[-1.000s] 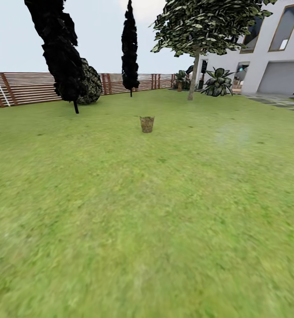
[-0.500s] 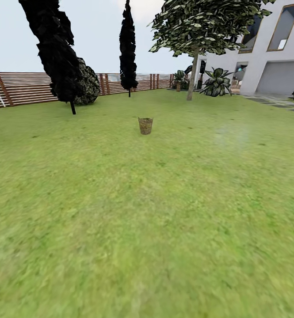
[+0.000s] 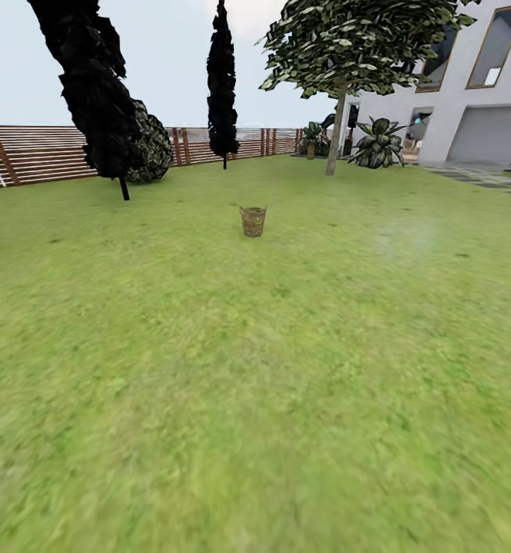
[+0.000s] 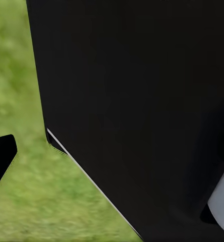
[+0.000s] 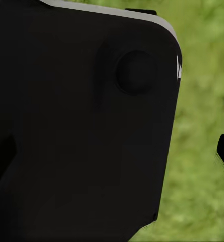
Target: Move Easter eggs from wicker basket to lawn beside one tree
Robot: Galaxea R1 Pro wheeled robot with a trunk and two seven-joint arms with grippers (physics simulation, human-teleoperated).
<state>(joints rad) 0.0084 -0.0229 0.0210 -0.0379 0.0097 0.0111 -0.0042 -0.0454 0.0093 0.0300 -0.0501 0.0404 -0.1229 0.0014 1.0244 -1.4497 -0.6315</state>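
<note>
Step in hand: we are judging this as the drive toward the wicker basket (image 3: 253, 221), no egg taken yet.
Basket: standing upright on the lawn (image 3: 286, 369), well ahead of us, near the middle of the head view; its contents are too small to tell.
Tree: a pale trunk (image 3: 335, 130) beyond the basket, toward the house (image 3: 470, 84).
Pincers: dark housing is blocking both wrist views, so we cannot tell whether either is apart or together.
Doing it well: we are keeping the basket centred, stopping close beside it.

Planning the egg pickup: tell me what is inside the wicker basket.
From the head view, the wicker basket stands upright on the lawn, far off. Its woven wall and rim show, but the inside is hidden at this angle, so the eggs cannot be confirmed.
</note>
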